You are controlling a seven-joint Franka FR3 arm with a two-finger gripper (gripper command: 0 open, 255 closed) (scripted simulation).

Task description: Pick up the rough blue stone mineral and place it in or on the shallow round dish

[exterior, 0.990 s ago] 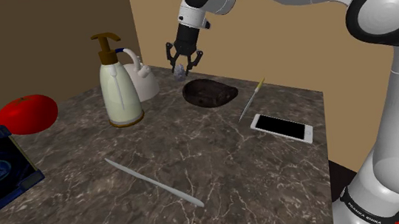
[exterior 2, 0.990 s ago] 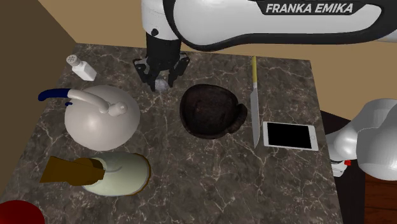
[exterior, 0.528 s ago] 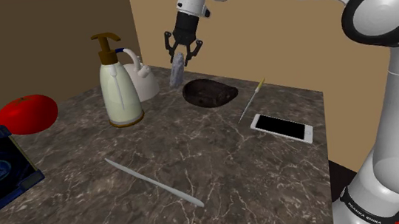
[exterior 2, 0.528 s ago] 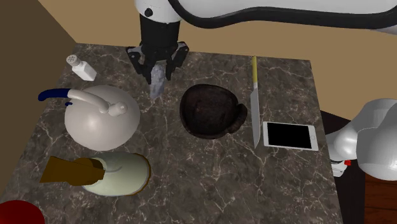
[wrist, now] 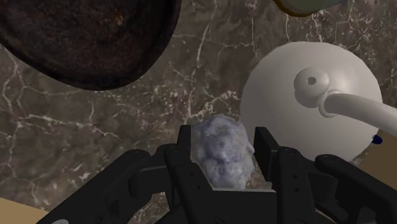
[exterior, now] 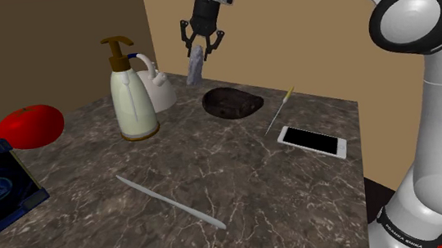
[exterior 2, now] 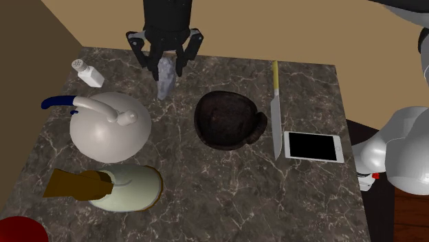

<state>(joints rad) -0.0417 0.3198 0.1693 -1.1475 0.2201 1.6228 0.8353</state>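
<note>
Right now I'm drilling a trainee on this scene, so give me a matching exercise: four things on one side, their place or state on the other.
1. blue-grey stone
2. dish
3. knife
4. phone

A. lies between dish and phone
B. dark and empty
C. clasped by the gripper, in the air
D. lies flat, black screen up

Pairs: 1-C, 2-B, 3-A, 4-D.
</note>
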